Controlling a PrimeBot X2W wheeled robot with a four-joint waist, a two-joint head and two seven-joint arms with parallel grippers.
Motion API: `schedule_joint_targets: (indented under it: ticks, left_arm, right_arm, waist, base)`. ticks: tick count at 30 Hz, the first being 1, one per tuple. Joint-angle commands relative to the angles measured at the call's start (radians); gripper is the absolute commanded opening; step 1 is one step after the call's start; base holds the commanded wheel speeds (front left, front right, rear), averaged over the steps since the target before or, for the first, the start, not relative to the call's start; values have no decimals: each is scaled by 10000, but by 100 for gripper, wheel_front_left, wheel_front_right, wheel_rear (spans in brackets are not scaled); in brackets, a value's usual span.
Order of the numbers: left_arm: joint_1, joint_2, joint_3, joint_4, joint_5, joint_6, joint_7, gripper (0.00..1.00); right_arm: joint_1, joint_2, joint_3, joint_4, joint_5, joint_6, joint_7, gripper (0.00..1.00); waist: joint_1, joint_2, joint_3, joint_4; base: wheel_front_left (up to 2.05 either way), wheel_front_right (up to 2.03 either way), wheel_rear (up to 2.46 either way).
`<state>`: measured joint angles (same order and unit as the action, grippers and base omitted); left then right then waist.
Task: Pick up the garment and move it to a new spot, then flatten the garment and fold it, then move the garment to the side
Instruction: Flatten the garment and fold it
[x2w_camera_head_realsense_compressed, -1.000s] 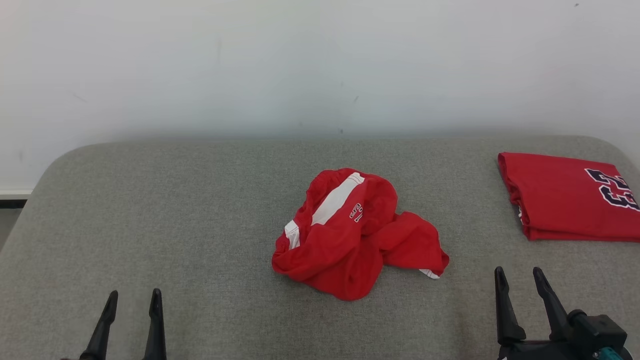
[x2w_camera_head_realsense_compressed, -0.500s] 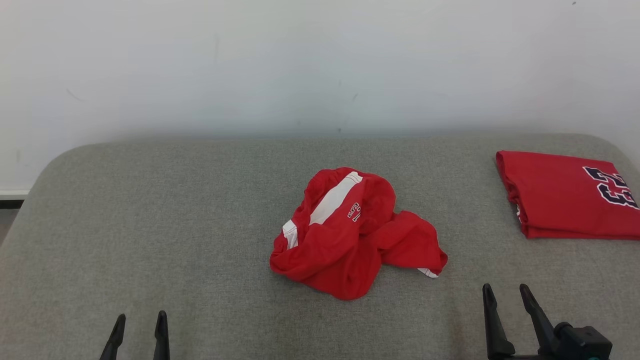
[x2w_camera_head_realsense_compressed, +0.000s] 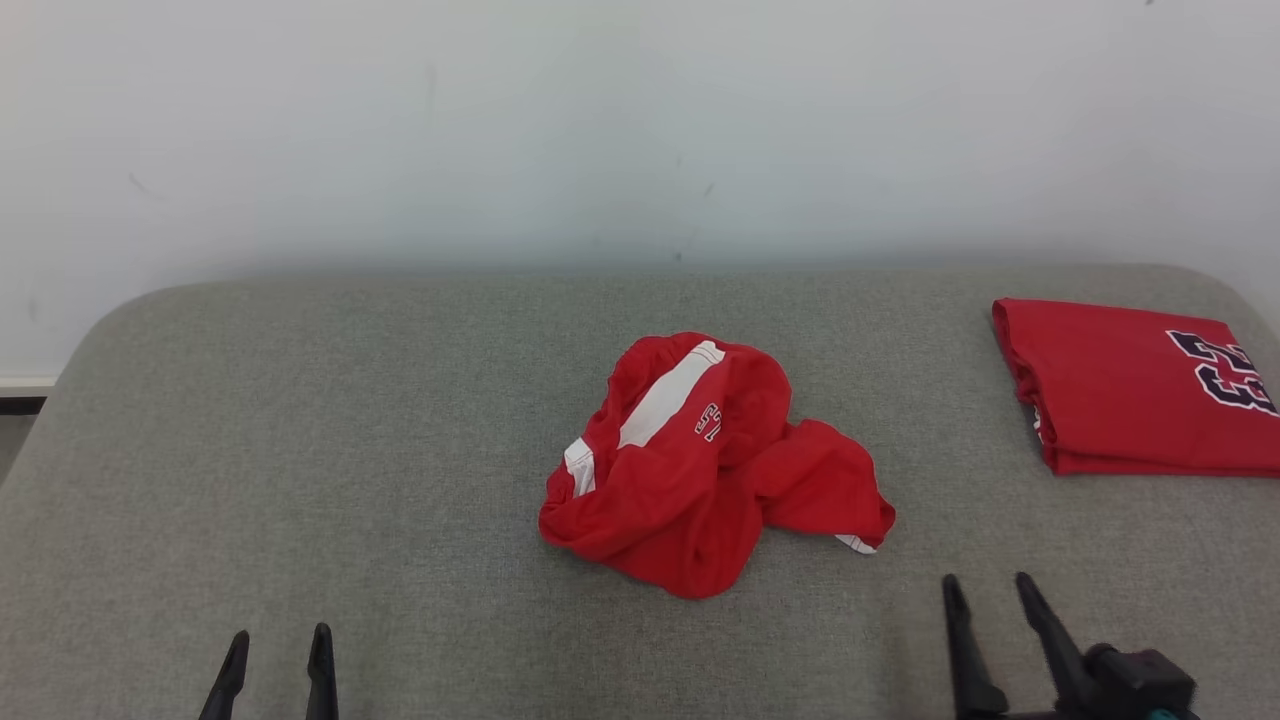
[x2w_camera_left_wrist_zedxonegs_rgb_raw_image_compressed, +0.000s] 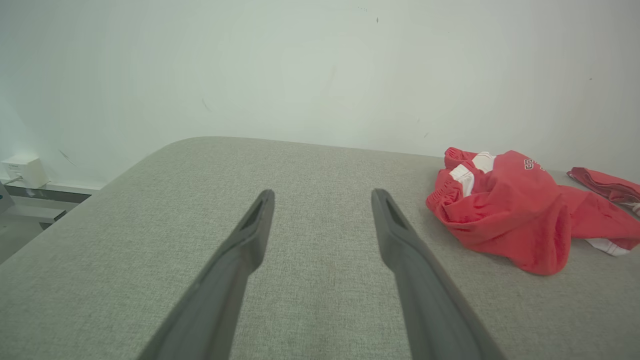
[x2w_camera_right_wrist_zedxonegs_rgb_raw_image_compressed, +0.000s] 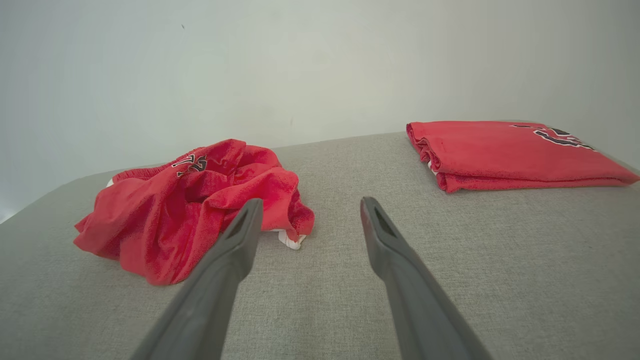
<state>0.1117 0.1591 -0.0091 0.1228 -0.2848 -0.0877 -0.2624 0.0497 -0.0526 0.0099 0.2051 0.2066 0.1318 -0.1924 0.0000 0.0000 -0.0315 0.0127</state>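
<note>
Near the front edge of the grey padded surface (x2w_camera_head_realsense_compressed: 300, 420), hovering with the left gripper (x2w_camera_head_realsense_compressed: 280, 633) and the right gripper (x2w_camera_head_realsense_compressed: 986, 580) both spread wide and gripping nothing; facing the red garment (x2w_camera_head_realsense_compressed: 705, 470), lying crumpled near the middle of the surface, ahead of both grippers and between them; sitting ahead-left of the right gripper and well off to the right of the left one, so probably calling on the right arm as the nearer; stretching roughly left to right, with a white-trimmed hem poking out toward the right gripper; showing white lettering, perhaps "ST", too creased for reading fully; lying well apart from the folded red shirt (x2w_camera_head_realsense_compressed: 1130, 385) at the far right, bearing dark numerals, seemingly twos, partly cut off
</note>
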Motion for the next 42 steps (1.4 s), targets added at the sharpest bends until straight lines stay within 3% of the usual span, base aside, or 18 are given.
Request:
schedule_joint_targets:
  ticks: [1,8,15,28,38,39,40,42]
  left_arm:
    - [-92,-50,51,8,84,-2,-32,100]
    - [-299,-198,-5,85,286,-48,-32,100]
    - [-725,-346,-209,345,348,-155,-32,100]
    - [-1704,-726,-735,769,415,-340,-33,100]
    - [-2184,-914,-965,1062,355,-427,-33,100]
    - [-2208,-924,-955,1071,353,-433,-33,100]
    - [-2204,-931,-937,1085,352,-436,-33,100]
    - [-2168,-945,-866,1115,370,-409,-31,100]
  right_arm:
    - [-111,-71,166,62,31,-26,60,100]
    - [-1199,-481,1155,778,90,-26,174,100]
    - [-2981,-668,1720,2101,116,-26,357,100]
    - [-6301,-1010,1948,5372,263,-26,795,100]
    - [-7666,-892,1967,7871,700,-26,1395,100]
    - [-7760,-875,2003,8002,714,-26,1329,22]
    - [-7804,-868,2047,8128,738,-26,1275,0]
    - [-7881,-821,2137,8241,774,-26,934,0]
  waist:
    - [0,0,17,-12]
    - [0,0,134,226]
    - [0,0,374,900]
    - [0,0,1253,2509]
    - [0,0,1622,3172]
    - [0,0,1632,3185]
    - [0,0,1630,3182]
    - [0,0,1587,3115]
  base:
    - [0,0,0]
    - [0,0,0]
    - [0,0,0]
    - [0,0,0]
    - [0,0,0]
    - [0,0,0]
    - [0,0,0]
    - [0,0,0]
